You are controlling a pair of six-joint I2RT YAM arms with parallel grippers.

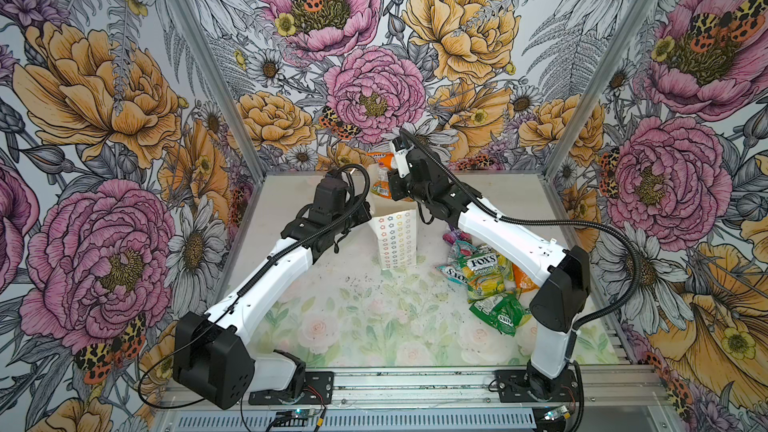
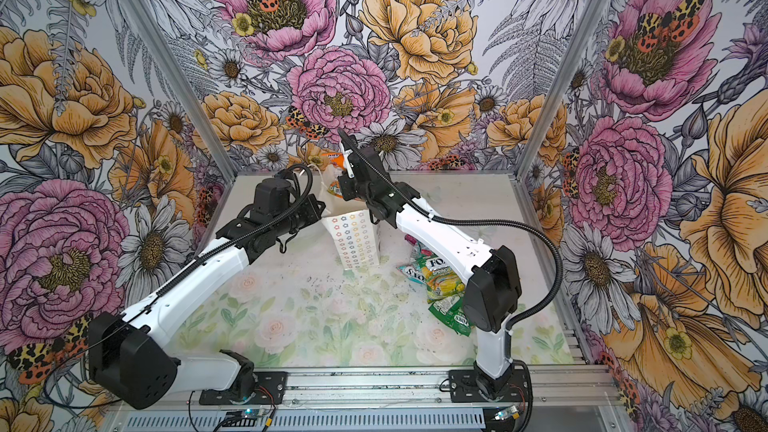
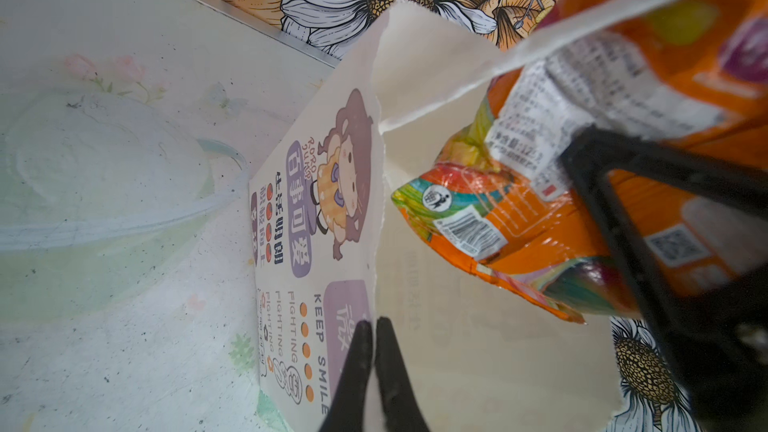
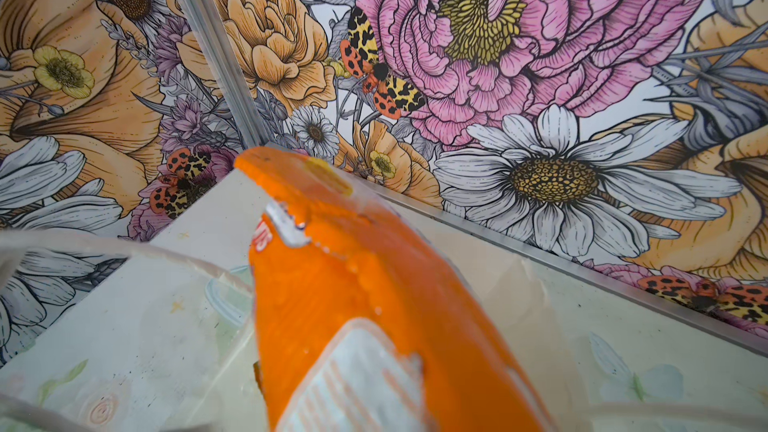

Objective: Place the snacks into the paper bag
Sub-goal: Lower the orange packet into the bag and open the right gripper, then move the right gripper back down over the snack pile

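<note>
Early going, I judge: nothing shows inside the one paper bag (image 1: 397, 238), which stands toward the far middle of the table (image 1: 353, 317). The left gripper (image 3: 374, 338) is pinched shut on its left rim. The right gripper (image 1: 391, 184) clamps one orange packet (image 3: 519, 218) over the bag's mouth, not yet released. Five more wait on the right: a teal packet (image 1: 451, 275), a yellow-green packet (image 1: 484, 274), a green packet (image 1: 498, 313), a second orange packet (image 1: 524, 278) and a purple packet (image 1: 452, 237).

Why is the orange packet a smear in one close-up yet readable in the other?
Right wrist view: the packet sits against the lens, so it blurs while the wall behind is sharp. Left wrist view: it hangs farther off, so its barcode and the bag's print read clearly.
</note>
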